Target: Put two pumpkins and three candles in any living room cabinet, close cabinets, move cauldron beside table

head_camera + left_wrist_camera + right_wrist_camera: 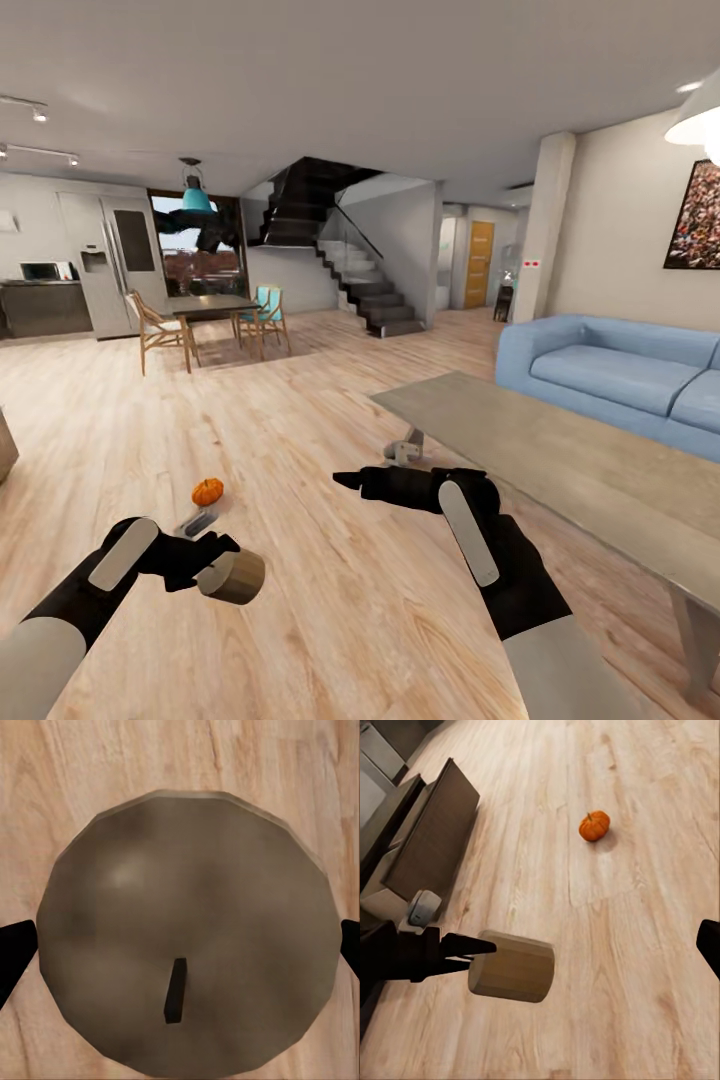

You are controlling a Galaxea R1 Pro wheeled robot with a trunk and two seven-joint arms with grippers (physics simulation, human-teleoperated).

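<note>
My left gripper (215,565) is closed on a candle (233,577), its long axis steep; the pumpkin (208,491) lies just beyond on the floor (300,600), nearer this arm than my right gripper (350,481), whose opening I cannot tell.
</note>
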